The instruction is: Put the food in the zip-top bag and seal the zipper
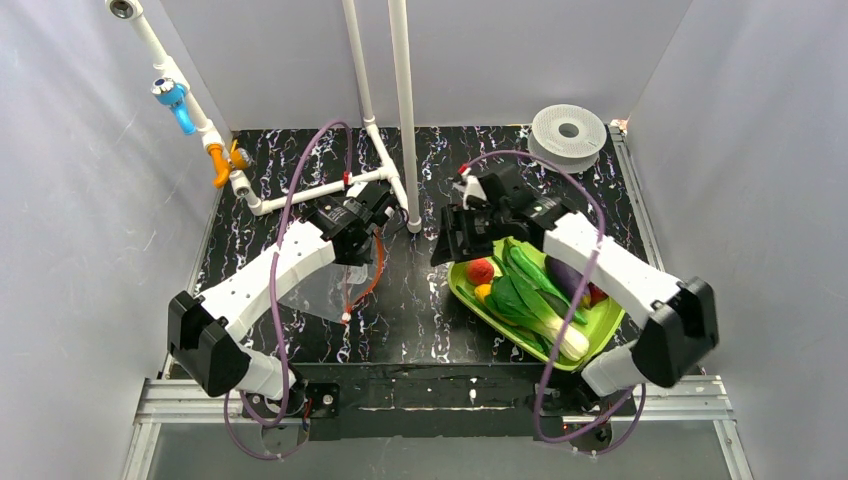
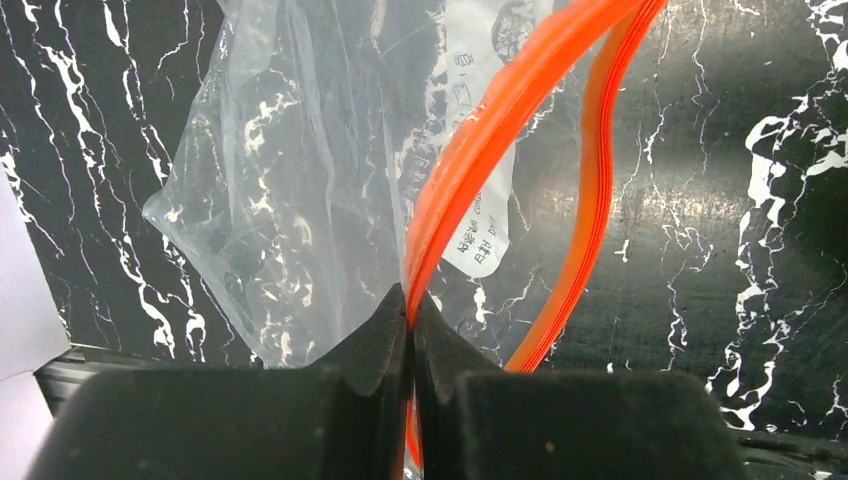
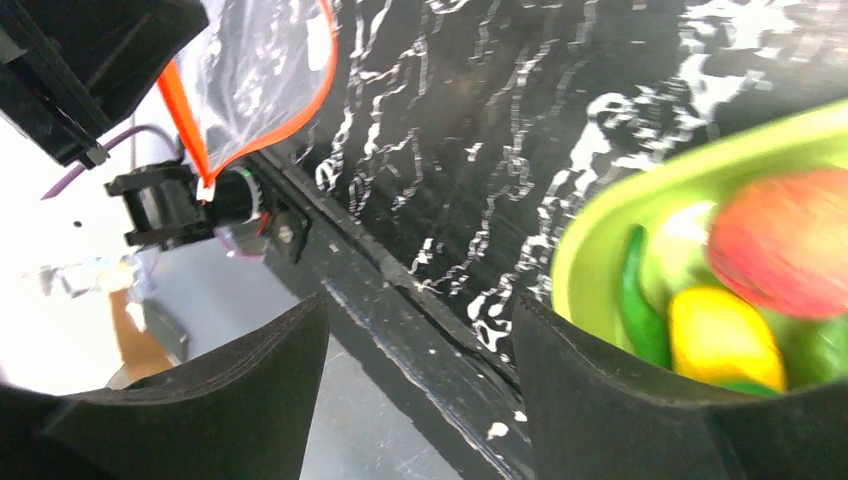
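The clear zip-top bag (image 1: 318, 292) hangs from my left gripper (image 1: 376, 232), which is shut on one side of its red-orange zipper (image 1: 374, 272). In the left wrist view the jaws (image 2: 410, 302) pinch the zipper (image 2: 500, 130) while its other side (image 2: 597, 180) loops away, so the bag (image 2: 290, 180) mouth is open. My right gripper (image 1: 450, 250) is open and empty, beside the lime-green tray (image 1: 600, 322). The tray holds the tomato (image 1: 481, 270), yellow piece (image 1: 484, 292), eggplant (image 1: 565, 275) and green vegetables (image 1: 530, 300). The right wrist view shows the gripper (image 3: 420, 330), tomato (image 3: 780, 240), yellow piece (image 3: 720, 335) and bag (image 3: 260, 70).
A white pipe frame (image 1: 400, 110) stands at the back middle, with a pipe carrying blue and orange fittings (image 1: 185, 105) at the back left. A white spool (image 1: 568, 130) sits at the back right. Grey walls close three sides.
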Tool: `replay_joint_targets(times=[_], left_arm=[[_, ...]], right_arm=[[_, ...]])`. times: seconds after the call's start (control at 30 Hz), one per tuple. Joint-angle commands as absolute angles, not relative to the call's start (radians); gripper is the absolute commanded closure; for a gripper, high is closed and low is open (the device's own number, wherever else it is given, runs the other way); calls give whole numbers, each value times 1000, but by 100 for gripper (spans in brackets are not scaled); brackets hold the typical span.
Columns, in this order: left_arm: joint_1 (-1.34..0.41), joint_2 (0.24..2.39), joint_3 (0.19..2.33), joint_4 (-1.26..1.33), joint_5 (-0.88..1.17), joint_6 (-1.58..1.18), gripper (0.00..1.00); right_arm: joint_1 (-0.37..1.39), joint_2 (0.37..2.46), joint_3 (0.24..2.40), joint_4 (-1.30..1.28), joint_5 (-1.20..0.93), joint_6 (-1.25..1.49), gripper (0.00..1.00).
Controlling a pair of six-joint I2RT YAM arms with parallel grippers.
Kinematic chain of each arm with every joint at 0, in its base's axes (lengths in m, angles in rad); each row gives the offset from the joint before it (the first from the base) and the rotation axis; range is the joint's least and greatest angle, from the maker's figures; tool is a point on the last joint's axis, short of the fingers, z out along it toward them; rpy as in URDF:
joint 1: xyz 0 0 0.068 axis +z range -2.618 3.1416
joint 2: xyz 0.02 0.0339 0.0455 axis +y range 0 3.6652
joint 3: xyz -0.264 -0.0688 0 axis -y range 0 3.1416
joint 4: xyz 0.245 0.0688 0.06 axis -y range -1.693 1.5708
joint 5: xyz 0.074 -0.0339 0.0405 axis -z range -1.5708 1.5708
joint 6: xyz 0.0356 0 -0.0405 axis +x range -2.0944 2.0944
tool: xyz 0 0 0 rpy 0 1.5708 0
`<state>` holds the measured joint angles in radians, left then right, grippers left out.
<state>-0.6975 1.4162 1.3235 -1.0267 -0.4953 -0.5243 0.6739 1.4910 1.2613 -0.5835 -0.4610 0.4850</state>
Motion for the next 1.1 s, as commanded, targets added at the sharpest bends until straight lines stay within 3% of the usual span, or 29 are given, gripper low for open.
replay_joint_targets(times=[0.0,0.13,0.23,0.47,0.73,1.07], left_arm=[[-684,1418,1351,-1057,-490,-492,100],[-683,1384,1248,-948,-489,-413,100],[-682,1329,1143,-836,-368,-354,100],[-676,1250,1014,-700,-287,-291,100],[-674,1101,860,-503,-309,-219,100],[-676,1034,847,-513,-358,-169,100]], right_arm=[[667,1394,1247,-741,-168,450,26],[637,1359,1161,-682,-28,442,23],[623,1391,1168,-755,104,474,23],[624,1383,1153,-716,77,404,23],[627,1363,1045,-450,10,364,22],[679,1538,1078,-523,187,230,18]])
